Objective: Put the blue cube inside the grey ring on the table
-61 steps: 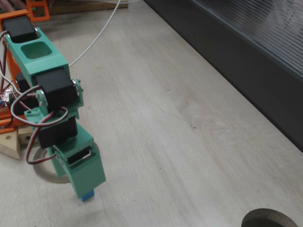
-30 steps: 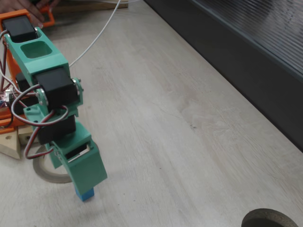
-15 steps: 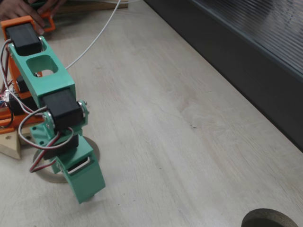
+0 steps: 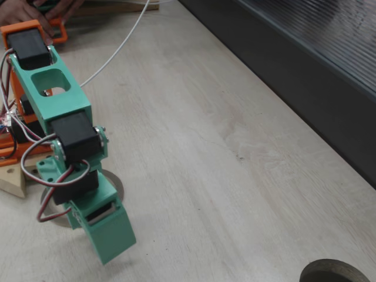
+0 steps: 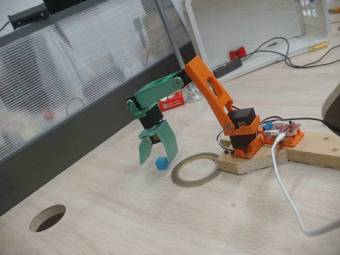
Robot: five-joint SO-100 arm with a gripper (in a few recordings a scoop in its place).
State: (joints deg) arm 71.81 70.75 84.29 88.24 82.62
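In a fixed view the blue cube (image 5: 162,163) stands on the pale wood table (image 5: 133,212), just left of the grey ring (image 5: 195,170) and outside it. My green gripper (image 5: 158,158) hangs over the cube, open, with a finger on each side and the tips near the table. In a fixed view from above, the gripper (image 4: 108,244) covers the cube, and arcs of the ring (image 4: 51,214) show behind it.
A dark round hole is at the table's lower right, seen also from the side. A dark grey ribbed panel (image 4: 305,59) borders the table. A white cable (image 5: 287,191) trails from the wooden base block (image 5: 276,154).
The arm has leaned forward and the gripper has come down. The blue cube showed under the gripper's tip earlier and is now covered in that view.
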